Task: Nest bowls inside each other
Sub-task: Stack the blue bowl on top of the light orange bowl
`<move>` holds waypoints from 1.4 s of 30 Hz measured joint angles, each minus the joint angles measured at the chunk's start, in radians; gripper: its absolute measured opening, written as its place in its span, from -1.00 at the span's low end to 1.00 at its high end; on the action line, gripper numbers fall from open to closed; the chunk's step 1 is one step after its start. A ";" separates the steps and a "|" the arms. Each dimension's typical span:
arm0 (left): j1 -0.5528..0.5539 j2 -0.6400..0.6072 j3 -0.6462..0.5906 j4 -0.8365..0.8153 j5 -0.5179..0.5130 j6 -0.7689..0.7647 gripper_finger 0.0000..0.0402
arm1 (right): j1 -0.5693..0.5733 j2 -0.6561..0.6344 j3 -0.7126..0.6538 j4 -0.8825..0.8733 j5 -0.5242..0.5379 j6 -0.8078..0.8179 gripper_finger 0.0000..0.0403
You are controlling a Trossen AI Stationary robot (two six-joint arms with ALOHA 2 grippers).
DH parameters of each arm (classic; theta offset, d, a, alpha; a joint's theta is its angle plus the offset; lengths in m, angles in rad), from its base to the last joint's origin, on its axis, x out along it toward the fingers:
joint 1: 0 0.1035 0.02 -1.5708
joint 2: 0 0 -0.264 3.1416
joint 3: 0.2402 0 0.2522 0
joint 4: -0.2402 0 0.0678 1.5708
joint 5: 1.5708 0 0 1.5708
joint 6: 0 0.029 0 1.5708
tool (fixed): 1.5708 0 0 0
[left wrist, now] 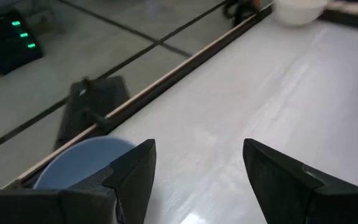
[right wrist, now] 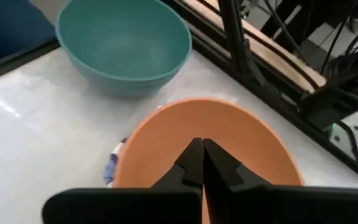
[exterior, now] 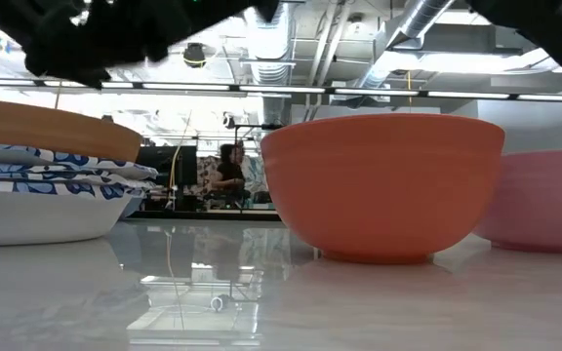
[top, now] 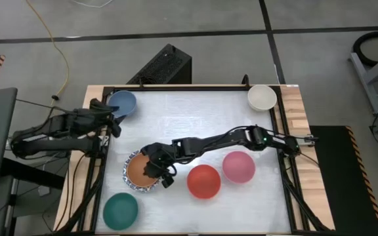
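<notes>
- The right gripper [right wrist: 202, 163], fingers pinched together, hung over the orange bowl [top: 143, 170], topmost in the patterned stack (front-left of the tabletop [top: 195, 118]).
- The left gripper [left wrist: 197, 171] was moving, spread, above the blue bowl [top: 123, 102].
- Next, likely: fetching the red bowl [top: 203, 181].

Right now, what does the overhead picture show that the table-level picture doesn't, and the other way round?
Only the overhead view shows the blue bowl by the open left hand, the cream bowl and the green bowl.

Only the table-level view shows the room behind, with a person.

Both show the orange bowl topping the blue-patterned stack, the red bowl and the pink bowl.
</notes>
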 joint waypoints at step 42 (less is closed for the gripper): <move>0.594 0.936 0.294 -0.134 0.395 0.344 0.16 | 0.116 -0.180 -0.001 -0.587 0.103 0.167 -0.90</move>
